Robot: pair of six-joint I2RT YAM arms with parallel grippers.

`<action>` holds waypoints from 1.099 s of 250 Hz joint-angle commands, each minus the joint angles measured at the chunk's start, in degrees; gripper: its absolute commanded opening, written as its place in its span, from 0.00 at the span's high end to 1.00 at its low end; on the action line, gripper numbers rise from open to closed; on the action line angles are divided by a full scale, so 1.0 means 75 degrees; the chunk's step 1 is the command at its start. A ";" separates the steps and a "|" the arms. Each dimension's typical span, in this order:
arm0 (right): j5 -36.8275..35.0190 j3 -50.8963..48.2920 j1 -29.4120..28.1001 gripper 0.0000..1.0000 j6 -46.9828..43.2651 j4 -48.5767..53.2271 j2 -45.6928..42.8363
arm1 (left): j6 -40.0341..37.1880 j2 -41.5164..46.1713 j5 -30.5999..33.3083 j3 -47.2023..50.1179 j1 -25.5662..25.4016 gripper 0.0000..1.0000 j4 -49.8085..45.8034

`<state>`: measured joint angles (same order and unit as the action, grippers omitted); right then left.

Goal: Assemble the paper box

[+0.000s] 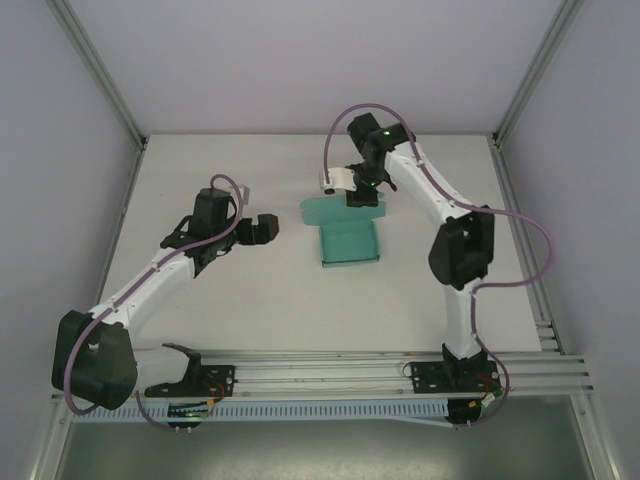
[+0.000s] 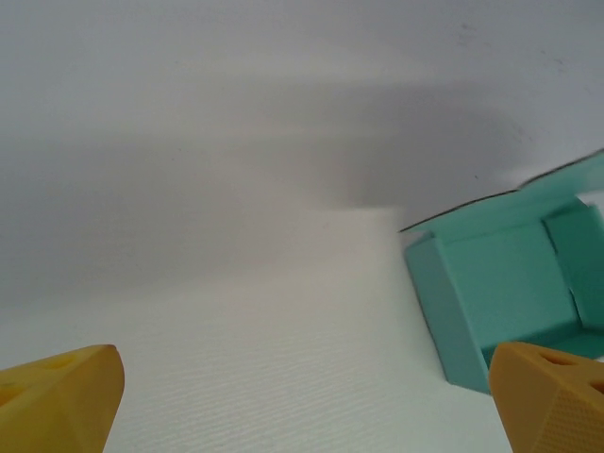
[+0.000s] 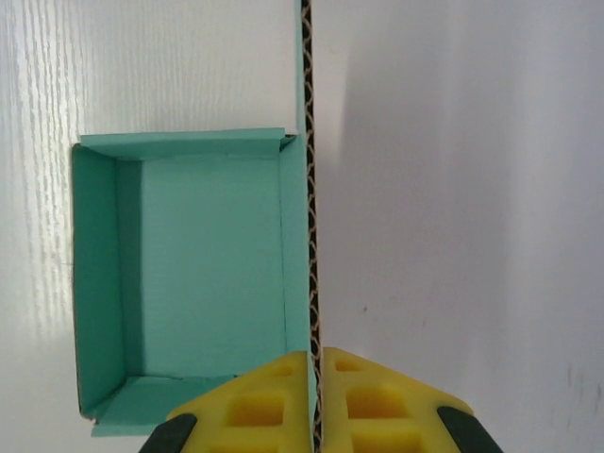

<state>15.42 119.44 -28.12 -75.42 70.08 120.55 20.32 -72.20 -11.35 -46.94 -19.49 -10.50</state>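
White counter point(image 1: 250, 300), nothing fancy. The right arm goes up the right side, then bends back in toward the middle with its wrist pointing down over the far edge of the paper box point(image 1: 350, 240). The left arm stretches diagonally across the left side. The box is mid-counter, open side up, teal all over, with one panel standing upright. The right hand point(image 3: 314, 363) is pinched tight on that panel's corrugated edge. The left hand point(image 1: 262, 228) is spread wide, holding nothing, pointed at the box but short of it.
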 commanded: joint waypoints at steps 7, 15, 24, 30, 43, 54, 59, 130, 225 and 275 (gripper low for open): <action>0.0493 0.0535 -0.0010 1.00 -0.1052 0.0870 0.0520 | -0.0583 -0.0238 -0.0866 -0.0071 0.0055 0.01 0.0127; 0.0576 0.0422 0.0003 1.00 -0.1002 0.0615 0.0503 | -0.0674 -0.0311 -0.0977 -0.0139 0.0049 0.01 0.0166; 0.0643 0.0280 0.0011 0.99 -0.0960 0.0371 0.0458 | -0.0861 -0.0392 -0.1144 -0.0218 0.0055 0.02 0.0220; 0.0688 0.0200 0.0028 0.95 -0.0928 0.0250 0.0430 | -0.1031 -0.0468 -0.1321 -0.0265 0.0054 0.02 0.0275; 0.0755 0.0070 0.0037 0.85 -0.0834 0.0057 0.0368 | -0.1332 -0.0661 -0.1659 -0.0408 0.0046 0.02 0.0412; 0.0756 0.0049 0.0055 0.76 -0.0739 0.0011 0.0328 | -0.1582 -0.0908 -0.1905 -0.0633 0.0054 0.01 0.0362; 0.0751 0.0044 0.0065 0.75 -0.0679 -0.0002 0.0316 | -0.1653 -0.1041 -0.2024 -0.0775 0.0053 0.01 0.0319; 0.0517 -0.0821 0.0455 0.45 -0.0162 -0.0344 -0.0539 | -0.2886 -0.2416 -0.2863 -0.1769 -0.0003 0.04 -0.0439; 0.0544 -0.1346 0.1089 0.43 -0.0010 -0.0278 -0.0511 | -0.4324 -0.3337 -0.2621 -0.2952 -0.0567 0.24 -0.1560; 0.0677 -0.0963 0.1106 0.60 0.0106 -0.0012 -0.0046 | -0.4534 -0.3894 -0.1616 -0.3448 -0.0930 0.64 -0.2105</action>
<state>19.49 110.41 -19.70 -75.55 67.59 117.71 -11.05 -100.01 -27.92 -71.11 -25.39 -20.95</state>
